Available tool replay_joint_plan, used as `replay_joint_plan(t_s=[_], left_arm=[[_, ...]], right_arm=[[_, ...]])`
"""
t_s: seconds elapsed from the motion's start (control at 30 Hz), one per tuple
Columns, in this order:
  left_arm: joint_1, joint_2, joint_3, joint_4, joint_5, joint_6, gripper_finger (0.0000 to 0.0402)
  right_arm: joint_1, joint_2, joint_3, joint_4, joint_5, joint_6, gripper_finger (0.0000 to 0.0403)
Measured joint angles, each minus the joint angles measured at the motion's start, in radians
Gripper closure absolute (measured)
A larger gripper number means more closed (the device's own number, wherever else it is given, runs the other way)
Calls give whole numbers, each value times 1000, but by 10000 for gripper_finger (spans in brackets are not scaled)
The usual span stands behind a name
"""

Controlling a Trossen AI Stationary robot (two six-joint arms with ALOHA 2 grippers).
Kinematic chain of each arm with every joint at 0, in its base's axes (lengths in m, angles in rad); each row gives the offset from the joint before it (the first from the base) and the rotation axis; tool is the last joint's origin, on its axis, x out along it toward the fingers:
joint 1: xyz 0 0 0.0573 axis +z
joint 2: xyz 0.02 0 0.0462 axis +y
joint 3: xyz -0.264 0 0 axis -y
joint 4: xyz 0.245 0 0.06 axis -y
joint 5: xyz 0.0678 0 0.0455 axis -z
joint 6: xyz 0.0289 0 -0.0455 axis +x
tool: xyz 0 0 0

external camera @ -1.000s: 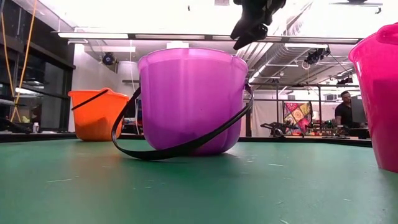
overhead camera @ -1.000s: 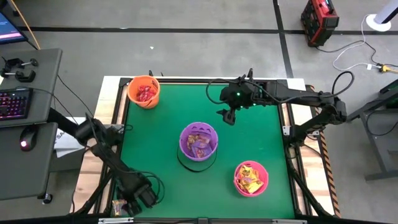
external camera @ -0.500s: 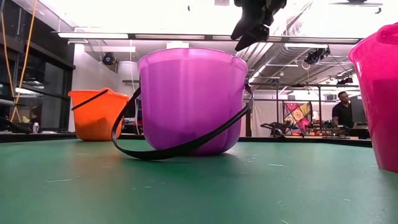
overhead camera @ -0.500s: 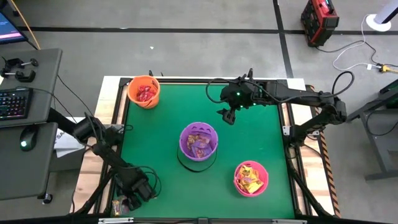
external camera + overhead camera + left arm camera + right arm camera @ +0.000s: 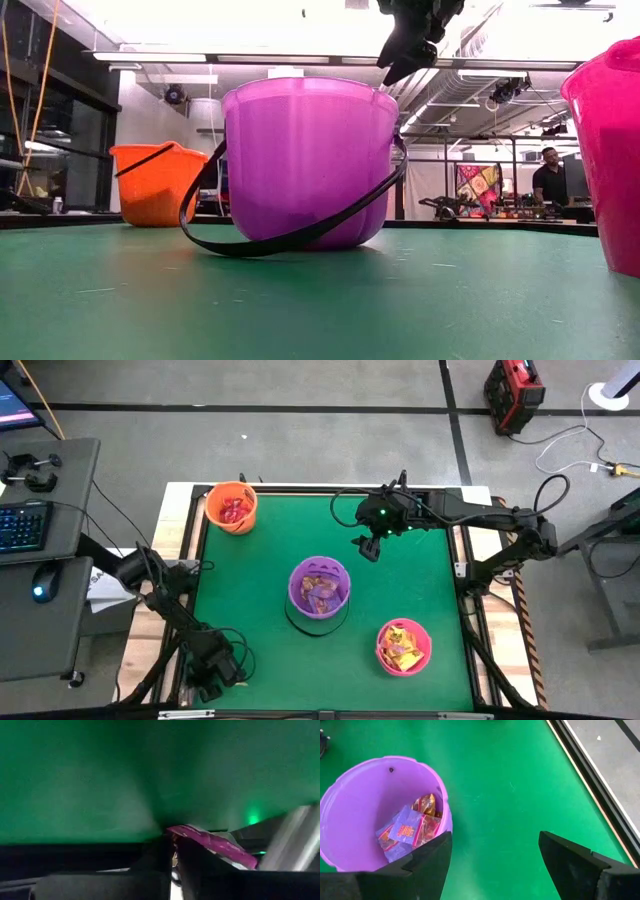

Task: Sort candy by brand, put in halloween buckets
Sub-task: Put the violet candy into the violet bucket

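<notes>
Three halloween buckets stand on the green mat: orange (image 5: 231, 507) at the far left, purple (image 5: 320, 587) in the middle, pink (image 5: 403, 645) near right. Each holds candy; the right wrist view shows purple and orange packets (image 5: 407, 827) in the purple bucket (image 5: 370, 785). My left gripper (image 5: 213, 672) is low at the table's near left corner, off the mat, shut on a purple candy packet (image 5: 215, 845). My right gripper (image 5: 369, 546) hangs open in the air between the purple bucket and the far edge, and is also seen in the low view (image 5: 410, 45). My left gripper pinches the purple packet by one end (image 5: 181, 831) between its two shut fingers. The rest of the packet sticks out sideways past one finger. The dark fingers hide the spot of contact itself, and whether the packet is lifted clear I cannot tell.
The purple bucket's black handle (image 5: 290, 235) lies down on the mat on its near side. Bare mat (image 5: 250, 610) spreads between the buckets. A desk with keyboard and mouse (image 5: 40, 592) stands left of the table. A person (image 5: 550, 180) shows far off in the room.
My left gripper has shifted a little toward the table's left edge at the near left corner. The buckets have stayed where they were.
</notes>
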Motion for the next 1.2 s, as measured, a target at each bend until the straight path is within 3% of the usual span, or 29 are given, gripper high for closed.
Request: replay_joint_plan(t_s=[0.1,0.23,0.4,0.57,0.73,0.87,1.0,1.2], left_arm=[[36,-22,28,-3,-44,34,399],[123,-153,65,-13,-142,37,401],[312,-394,120,-119,-380,64,401],[539,-597,197,-137,-671,241,402],[717,-644,312,-46,-904,537,401],[806,-579,361,8,-962,720,401],[854,-489,358,80,-992,796,399],[857,-406,358,277,-906,799,353]], right_arm=[[0,0,0,-1,0,-10,109],[0,0,0,0,0,-31,109],[-10,0,0,0,0,-30,109],[-11,0,0,1,0,-23,109],[-8,-2,0,6,0,18,109],[-8,-15,12,8,0,51,109],[-9,-50,30,7,0,62,109],[-9,-134,43,-46,21,85,109]])
